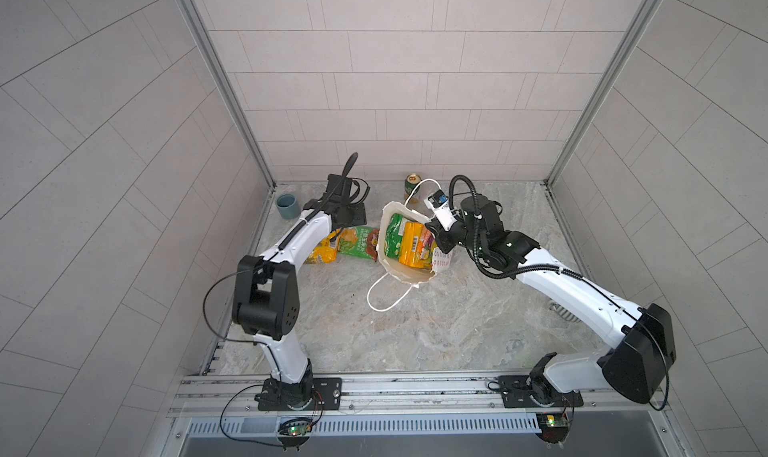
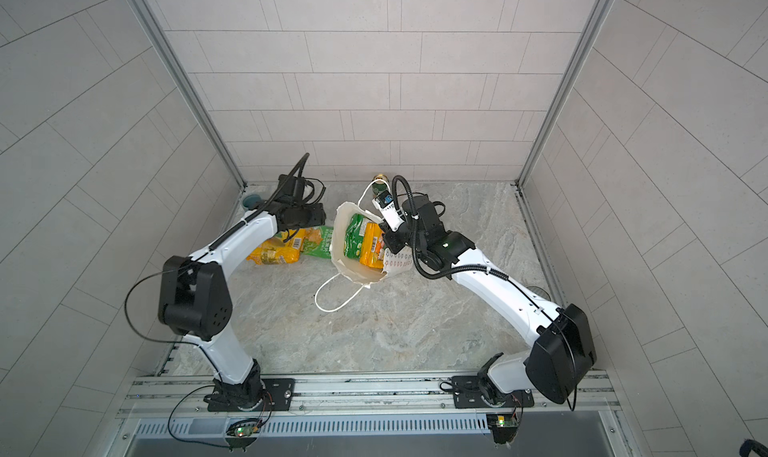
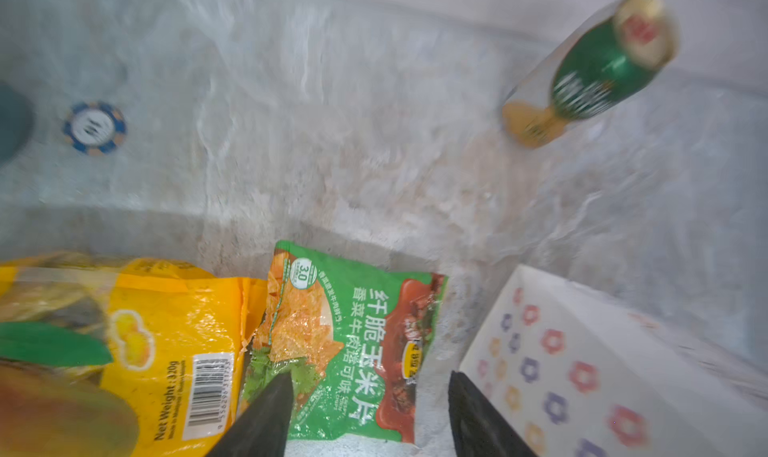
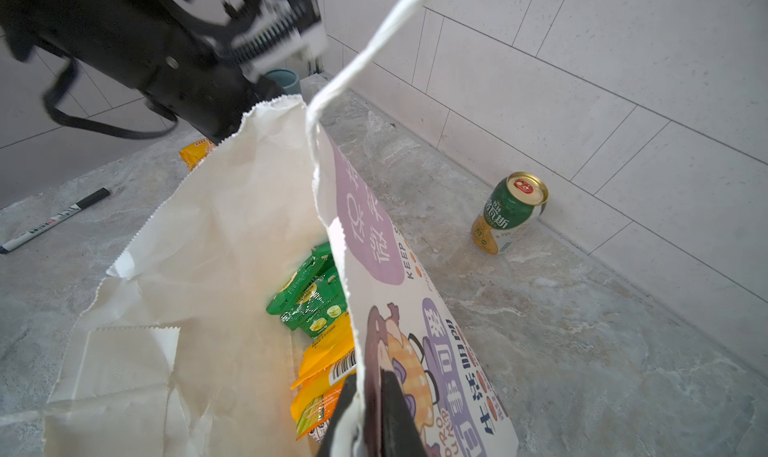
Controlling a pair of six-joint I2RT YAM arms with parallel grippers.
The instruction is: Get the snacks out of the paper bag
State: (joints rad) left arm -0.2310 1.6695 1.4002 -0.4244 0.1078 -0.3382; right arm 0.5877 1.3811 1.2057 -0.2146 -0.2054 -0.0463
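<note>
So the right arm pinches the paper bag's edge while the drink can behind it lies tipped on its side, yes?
No: the drink can stands upright, as the right wrist view shows. The right jaws do pinch the paper bag's edge.

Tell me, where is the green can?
In both top views the green drink can stands upright against the back wall, near the middle, just behind the paper bag.
</note>
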